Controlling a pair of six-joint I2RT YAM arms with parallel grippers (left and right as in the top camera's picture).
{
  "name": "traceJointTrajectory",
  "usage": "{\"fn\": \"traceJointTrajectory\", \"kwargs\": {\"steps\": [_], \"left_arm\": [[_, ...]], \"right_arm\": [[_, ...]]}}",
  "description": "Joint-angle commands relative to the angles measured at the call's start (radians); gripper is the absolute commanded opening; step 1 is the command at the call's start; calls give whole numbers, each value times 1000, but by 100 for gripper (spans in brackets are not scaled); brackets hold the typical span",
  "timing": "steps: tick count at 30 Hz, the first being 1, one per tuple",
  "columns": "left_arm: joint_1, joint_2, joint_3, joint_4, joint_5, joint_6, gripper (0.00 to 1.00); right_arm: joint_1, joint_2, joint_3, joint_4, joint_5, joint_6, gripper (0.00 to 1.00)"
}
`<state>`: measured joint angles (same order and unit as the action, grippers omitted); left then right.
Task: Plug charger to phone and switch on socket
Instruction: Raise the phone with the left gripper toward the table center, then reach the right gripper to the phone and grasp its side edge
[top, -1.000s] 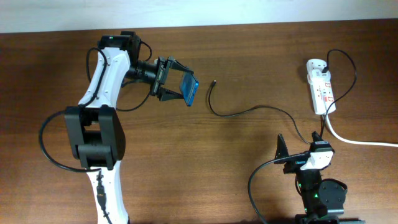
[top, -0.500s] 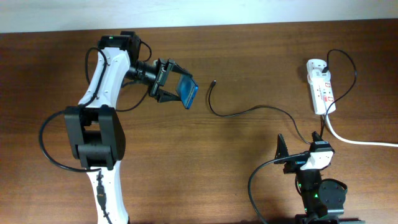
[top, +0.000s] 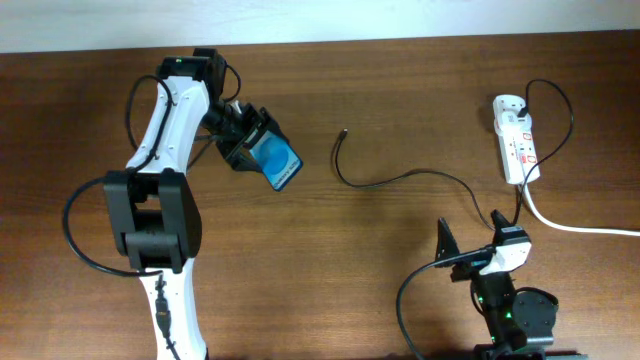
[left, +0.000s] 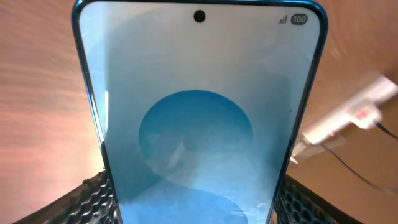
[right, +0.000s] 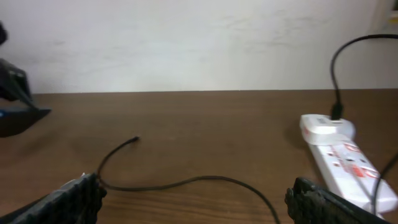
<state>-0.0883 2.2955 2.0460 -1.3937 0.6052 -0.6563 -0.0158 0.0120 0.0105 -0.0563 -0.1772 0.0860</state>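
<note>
I have the left gripper (top: 248, 148) clamped on the phone (top: 276, 166), one finger (left: 87, 198) on each long edge, and the phone sticks out of the jaws at a tilt over the table (top: 400, 80). On the left wrist view its blue screen fills the frame. The charger (top: 400, 178) lies loose on the wood; its free tip points away from me, right of the phone and apart from it. The cable runs on to the black plug in the socket (top: 515, 140) at the far right. My right gripper (top: 472, 238) sits near the front edge, jaws spread wide, pinching nothing.
</note>
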Motion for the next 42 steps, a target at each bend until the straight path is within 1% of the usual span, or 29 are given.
{"fn": "traceJointTrajectory", "kwargs": {"steps": [1, 3, 5, 9, 13, 16, 18, 22, 26, 28, 29, 31, 34, 35, 38, 41, 42], "left_arm": [[3, 1, 25, 6, -180, -10, 0], [3, 1, 25, 18, -218, -10, 0], [3, 1, 25, 34, -247, -10, 0], [3, 1, 25, 58, -256, -10, 0], [3, 1, 25, 85, -263, -16, 0], [5, 1, 25, 84, -256, -82, 0], [5, 1, 25, 84, -227, -140, 0], [4, 1, 25, 85, -118, -286, 0], [4, 1, 25, 116, 55, -433, 0], [3, 1, 25, 122, 145, -496, 0], [3, 1, 25, 127, 205, -506, 0], [2, 1, 25, 129, 270, -506, 0], [-4, 1, 25, 129, 290, -506, 0], [-11, 1, 25, 129, 290, -506, 0], [-28, 1, 25, 129, 290, -506, 0], [-50, 1, 25, 129, 288, -506, 0], [-59, 1, 25, 129, 284, -506, 0]], "right_arm": [[9, -3, -5, 0, -90, 28, 98], [9, -3, -3, -1, -105, 28, 98], [9, 1, 6, -10, -108, 58, 98], [9, 39, 31, -16, -138, 97, 98], [9, 142, 95, -16, -185, 114, 99], [9, 254, 187, -17, -216, 114, 98], [9, 345, 269, -29, -269, 114, 98], [9, 544, 486, -157, -352, 114, 98], [9, 745, 746, -332, -391, 114, 98], [9, 814, 844, -407, -417, 114, 98], [9, 855, 904, -454, -428, 114, 98], [9, 918, 991, -517, -456, 114, 98], [9, 1003, 1081, -550, -574, 114, 98], [9, 1034, 1089, -550, -635, 114, 99], [10, 1085, 1089, -537, -628, 123, 98], [9, 1153, 1089, -510, -623, 192, 98], [9, 1183, 1089, -497, -607, 245, 98]]}}
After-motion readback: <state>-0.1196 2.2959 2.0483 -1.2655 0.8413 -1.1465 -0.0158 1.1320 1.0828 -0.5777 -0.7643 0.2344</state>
